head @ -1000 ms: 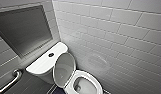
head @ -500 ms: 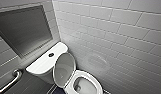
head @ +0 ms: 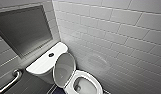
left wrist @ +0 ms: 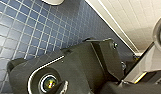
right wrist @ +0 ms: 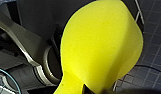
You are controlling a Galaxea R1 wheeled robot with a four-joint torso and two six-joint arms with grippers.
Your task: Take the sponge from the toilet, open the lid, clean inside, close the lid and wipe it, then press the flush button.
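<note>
The white toilet (head: 94,77) stands in the corner below me, its bowl showing. Its oval lid (head: 64,69) is raised and leans back against the tank (head: 42,65). On the tank's flat top is a dark flush button (head: 51,54). In the right wrist view, the bright yellow sponge (right wrist: 101,50) bulges large where my right gripper (right wrist: 82,88) is shut on its narrow end, over blue floor tiles. My left gripper is open with nothing in it, above the blue tiled floor (left wrist: 26,32).
White tiled walls (head: 116,37) close in behind and to the right of the toilet. A dark recessed panel (head: 23,30) sits above the tank, and a metal grab bar (head: 11,80) runs along the left wall.
</note>
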